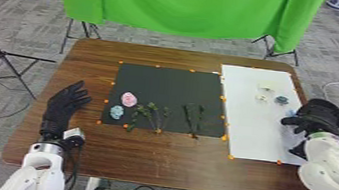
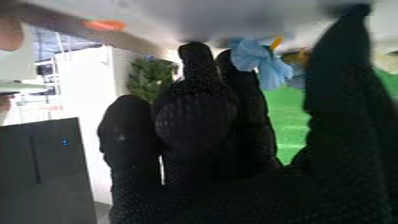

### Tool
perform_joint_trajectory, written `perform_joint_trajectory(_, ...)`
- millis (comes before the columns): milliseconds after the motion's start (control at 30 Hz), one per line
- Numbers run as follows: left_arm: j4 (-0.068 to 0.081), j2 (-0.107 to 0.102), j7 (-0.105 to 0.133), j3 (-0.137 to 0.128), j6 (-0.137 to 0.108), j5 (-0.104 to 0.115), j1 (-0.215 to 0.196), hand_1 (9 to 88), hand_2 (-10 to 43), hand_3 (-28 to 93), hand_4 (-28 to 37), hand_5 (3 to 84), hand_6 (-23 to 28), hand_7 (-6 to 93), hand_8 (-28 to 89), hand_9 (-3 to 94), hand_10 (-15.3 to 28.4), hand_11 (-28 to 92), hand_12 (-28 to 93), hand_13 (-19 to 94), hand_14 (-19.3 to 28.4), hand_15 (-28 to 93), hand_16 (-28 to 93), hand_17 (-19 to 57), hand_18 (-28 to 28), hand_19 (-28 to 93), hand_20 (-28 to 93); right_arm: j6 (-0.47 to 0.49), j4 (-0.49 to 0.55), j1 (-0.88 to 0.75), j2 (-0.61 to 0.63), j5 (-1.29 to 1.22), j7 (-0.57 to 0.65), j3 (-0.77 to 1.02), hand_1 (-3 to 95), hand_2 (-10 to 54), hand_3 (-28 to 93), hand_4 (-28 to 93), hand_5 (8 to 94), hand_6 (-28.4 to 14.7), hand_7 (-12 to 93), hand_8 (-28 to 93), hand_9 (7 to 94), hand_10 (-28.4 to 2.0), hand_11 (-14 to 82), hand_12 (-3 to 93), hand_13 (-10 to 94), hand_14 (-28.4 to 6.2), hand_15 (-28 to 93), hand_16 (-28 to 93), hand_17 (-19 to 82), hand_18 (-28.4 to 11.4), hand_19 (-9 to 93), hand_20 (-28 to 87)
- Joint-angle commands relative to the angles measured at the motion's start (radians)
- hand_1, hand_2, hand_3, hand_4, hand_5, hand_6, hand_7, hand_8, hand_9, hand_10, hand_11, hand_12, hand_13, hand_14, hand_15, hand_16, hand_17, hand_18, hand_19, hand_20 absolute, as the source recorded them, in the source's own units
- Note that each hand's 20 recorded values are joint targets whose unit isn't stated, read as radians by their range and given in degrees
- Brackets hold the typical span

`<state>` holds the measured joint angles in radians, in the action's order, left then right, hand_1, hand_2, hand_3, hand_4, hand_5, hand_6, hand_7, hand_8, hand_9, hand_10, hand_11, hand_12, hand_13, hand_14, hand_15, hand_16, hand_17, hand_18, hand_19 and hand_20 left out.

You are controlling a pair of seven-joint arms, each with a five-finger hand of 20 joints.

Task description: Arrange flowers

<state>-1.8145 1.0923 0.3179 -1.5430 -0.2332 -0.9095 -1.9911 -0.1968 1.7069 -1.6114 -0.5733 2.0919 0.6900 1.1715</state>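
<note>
Light-blue flower [image 2: 266, 67], thin crumpled petals, by white sheet's [image 1: 249, 136] right edge, next to right hand [image 1: 317, 117], thumb apart from fingers. Pink ruffled rosette [image 1: 129, 99] near black mat's [image 1: 159, 77] left edge; left hand [image 1: 62, 107], textured glove, fingers fanned, near worktop's [image 1: 142, 160] left edge.

On the bench [image 1: 150, 169], a pink flower [image 1: 129, 99] and a blue flower [image 1: 116, 112] are lying beside green stems [image 1: 153, 114] on a dark mat [image 1: 154, 81]. Small flowers [image 1: 281, 100] are resting on the white sheet [image 1: 249, 136]; the right hand [image 1: 317, 117] is overlapping its right edge. The left hand [image 1: 63, 105] is hovering left.
</note>
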Motion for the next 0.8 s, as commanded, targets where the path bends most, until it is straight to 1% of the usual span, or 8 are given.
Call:
perform_joint_trajectory(33,0.010,0.015,-0.022,0.019,0.004,0.004,-0.025,17.0,-2.8,72,-28.3,44.0,-0.2,14.8,-8,44.6,12.6,18,11,38,16.9,30,0,6.6,15.1,10,21,-0.108,-0.037,0.027,-0.004,0.069,-0.008,-0.061,48.1,-9.5,67,-23,63.9,2.8,22,-4,73.9,-12.2,15.2,15.2,90,-3.9,65,25,63,-16.7,93,55)
perform_joint_trajectory(100,0.009,0.015,-0.022,0.018,0.004,0.005,-0.027,17.1,-2.7,71,-28.3,44.1,-0.1,14.7,-8,44.6,12.7,18,11,38,16.8,30,0,6.6,15.1,10,21,-0.129,-0.045,0.032,-0.002,0.077,-0.008,-0.071,52.7,-8.0,62,-23,71.3,2.3,21,-1,79.4,-11.2,15.0,16.5,91,-3.4,64,26,65,-16.3,93,55)
perform_joint_trajectory(167,0.010,0.016,-0.023,0.016,0.005,0.005,-0.026,17.0,-2.5,71,-28.3,44.1,-0.2,14.7,-8,44.7,12.7,18,11,38,16.8,30,0,6.6,15.1,10,21,-0.132,-0.046,0.032,0.004,0.087,-0.005,-0.069,55.4,-5.3,60,-23,74.8,2.5,21,1,82.5,-10.8,13.6,18.3,93,-3.0,64,26,66,-16.1,93,55)
perform_joint_trajectory(333,0.006,0.013,-0.021,0.012,-0.001,0.006,-0.030,16.7,-2.0,71,-28.3,44.1,-0.1,14.6,-8,44.6,12.6,18,11,38,16.9,30,0,6.5,15.0,10,21,-0.123,-0.020,0.042,0.036,0.092,-0.006,-0.037,57.5,-4.5,60,-24,76.7,2.1,21,1,84.7,-10.5,12.9,19.1,93,-2.3,64,26,67,-15.6,93,56)
perform_joint_trajectory(467,0.004,0.006,-0.020,0.004,-0.002,0.007,-0.034,16.4,-2.0,72,-28.3,44.1,-0.2,14.6,-8,44.6,12.6,18,11,38,17.0,30,0,6.6,15.0,10,21,-0.128,0.023,0.127,0.081,0.090,-0.014,-0.034,57.7,-4.8,60,-24,77.3,1.9,20,2,84.9,-10.6,12.6,19.5,94,-2.2,64,27,67,-15.4,93,56)
perform_joint_trajectory(600,0.001,-0.003,-0.018,-0.002,-0.007,0.010,-0.037,16.4,-1.7,72,-28.3,44.1,-0.2,14.7,-8,44.6,12.6,18,11,38,16.9,30,0,6.6,15.0,10,21,-0.119,0.055,0.357,0.129,0.061,-0.064,-0.165,57.6,-5.0,61,-23,77.6,1.7,20,2,84.8,-10.6,12.1,20.0,94,-2.1,63,27,67,-15.3,93,56)
perform_joint_trajectory(767,-0.002,-0.008,-0.015,-0.003,-0.010,0.011,-0.041,16.3,-1.6,72,-28.3,44.1,-0.2,14.7,-8,44.6,12.6,18,11,38,16.9,30,0,6.6,15.1,10,21,-0.120,0.043,0.840,0.102,0.026,-0.158,-0.575,57.6,-5.0,61,-23,77.6,1.9,20,3,84.1,-10.4,11.2,20.4,93,-1.8,64,28,66,-14.9,93,56)
perform_joint_trajectory(800,0.001,-0.009,-0.019,0.001,-0.007,0.010,-0.034,16.4,-1.6,72,-28.3,44.1,-0.2,14.7,-8,44.6,12.6,18,11,38,16.9,30,0,6.6,15.1,10,21,-0.111,0.039,0.917,0.083,0.019,-0.178,-0.649,57.4,-5.0,61,-23,77.6,2.0,20,3,84.1,-10.4,11.1,20.5,93,-1.7,64,28,66,-14.7,93,56)
